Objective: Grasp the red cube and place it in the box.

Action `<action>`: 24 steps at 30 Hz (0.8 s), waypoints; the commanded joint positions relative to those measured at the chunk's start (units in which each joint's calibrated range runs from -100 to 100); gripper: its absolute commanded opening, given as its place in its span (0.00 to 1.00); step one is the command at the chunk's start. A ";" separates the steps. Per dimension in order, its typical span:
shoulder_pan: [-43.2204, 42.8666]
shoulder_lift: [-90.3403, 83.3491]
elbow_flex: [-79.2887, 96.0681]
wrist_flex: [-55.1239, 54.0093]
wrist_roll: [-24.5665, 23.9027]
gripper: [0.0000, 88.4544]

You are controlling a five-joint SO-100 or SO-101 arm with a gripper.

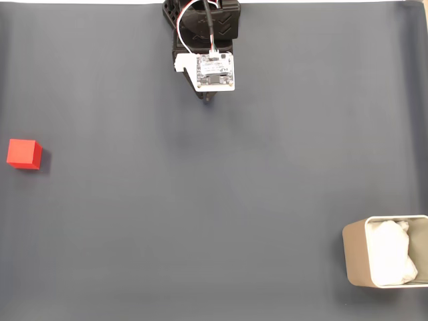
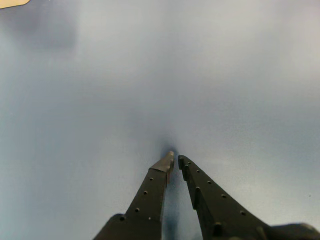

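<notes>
Cube [image 1: 24, 154], bright red and plain, sits at the far left edge of the dark grey mat [image 1: 200, 200] in the fixed view, flat on one face and all on its own. Right across the mat from it, down in the lower right corner of that same view, stands the box [image 1: 356, 257], a beige container with rounded corners and thin walls, partly cut off by the picture's edge. White crumpled paper [image 1: 391, 257] lies inside it. Cube and box are well apart, with a wide stretch of bare mat between them. Up at the top middle of the fixed view the arm [image 1: 200, 27] is folded back over its black base, a white circuit board [image 1: 215, 70] facing up on it and red and white wires [image 1: 194, 20] looping above. It is well away from both the cube and the box. From the wrist view the gripper [image 2: 175, 161] points out over plain mat, its two dark fingers [image 2: 150, 192] coming together almost to a point, with only a thin slit left between the tips; nothing is held between them. A small pale sliver shows at the top left corner of the wrist view, too little to tell what it is.
</notes>
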 commanded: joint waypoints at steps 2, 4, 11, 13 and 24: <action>0.42 0.26 -0.46 -5.85 0.10 0.00; 0.42 1.73 -3.11 -9.79 0.15 0.00; -2.35 14.73 -27.93 -11.34 0.10 0.00; -2.56 19.50 -36.59 -10.20 0.00 0.00; -2.70 36.05 -67.25 -2.08 1.47 0.00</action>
